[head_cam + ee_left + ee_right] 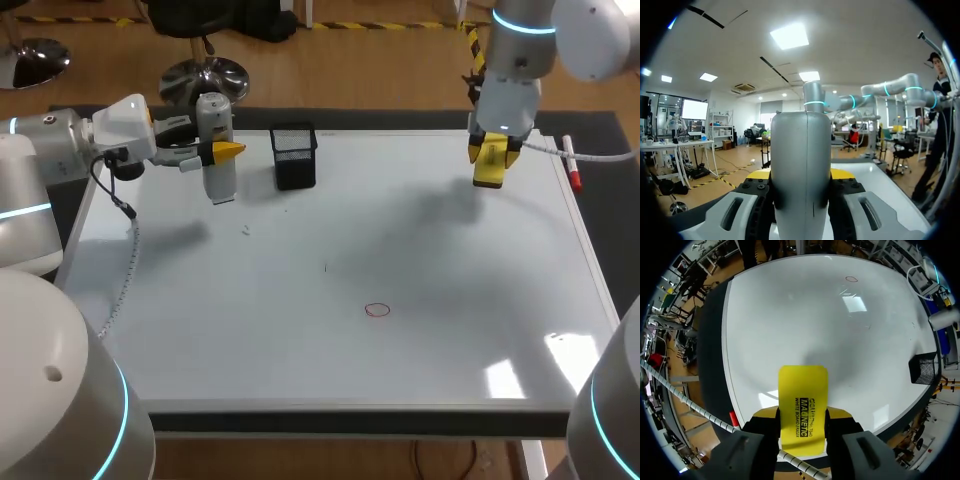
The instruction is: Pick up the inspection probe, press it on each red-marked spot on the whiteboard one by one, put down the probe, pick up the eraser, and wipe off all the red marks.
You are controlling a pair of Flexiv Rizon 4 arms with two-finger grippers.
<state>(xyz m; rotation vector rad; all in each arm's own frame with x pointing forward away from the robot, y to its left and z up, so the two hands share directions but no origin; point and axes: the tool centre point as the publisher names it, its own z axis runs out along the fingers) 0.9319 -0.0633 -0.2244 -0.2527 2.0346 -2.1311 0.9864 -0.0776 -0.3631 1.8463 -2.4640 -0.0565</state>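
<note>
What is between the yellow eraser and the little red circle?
Nothing. In the head view only bare white whiteboard stretches from the flat yellow eraser to the small red circle mark.

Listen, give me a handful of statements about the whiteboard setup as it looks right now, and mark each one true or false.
1. The left gripper is shut on the inspection probe. True.
2. The right gripper holds nothing. False: it is shut on the yellow eraser.
3. One red mark shows on the whiteboard. True.
4. The eraser is pressed on the red mark. False: it is held near the board's far right corner, well apart from the mark.
5. The black mesh holder lies tipped on its side. False: it stands upright, beside the probe.
</note>
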